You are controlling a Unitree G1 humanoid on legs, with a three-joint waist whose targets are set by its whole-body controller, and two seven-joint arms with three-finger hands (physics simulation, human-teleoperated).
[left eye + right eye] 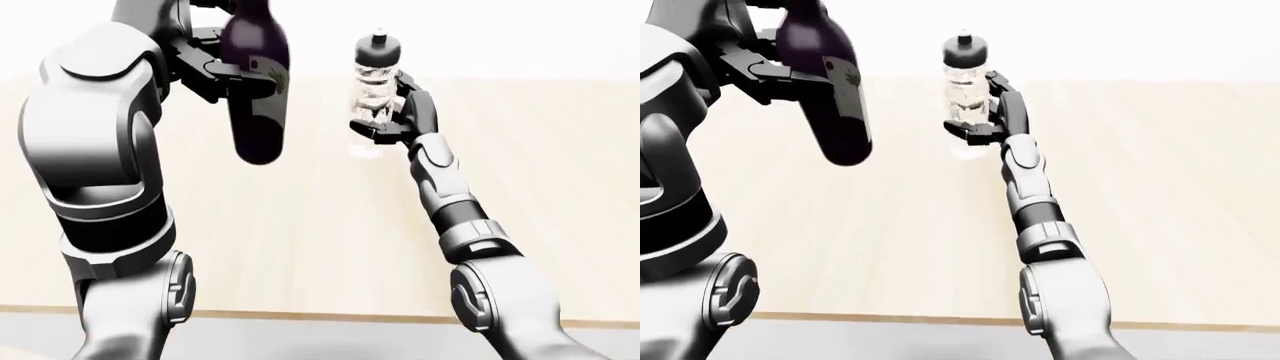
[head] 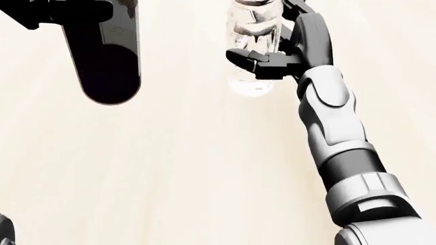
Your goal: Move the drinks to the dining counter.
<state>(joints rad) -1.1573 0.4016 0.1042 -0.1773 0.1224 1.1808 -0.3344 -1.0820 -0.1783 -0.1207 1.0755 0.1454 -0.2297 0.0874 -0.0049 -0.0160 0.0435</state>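
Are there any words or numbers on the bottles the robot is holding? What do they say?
No words or numbers can be read.
Dark bottle in the left hand: a pale mark on its label, too small and blurred to read.
Clear bottle in the right hand: no label visible.

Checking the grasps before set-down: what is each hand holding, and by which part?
The left hand grips the dark wine bottle around its upper body. The right hand clamps the clear water bottle around its lower body.

Bare counter [image 1: 300,247] lies open below both held bottles
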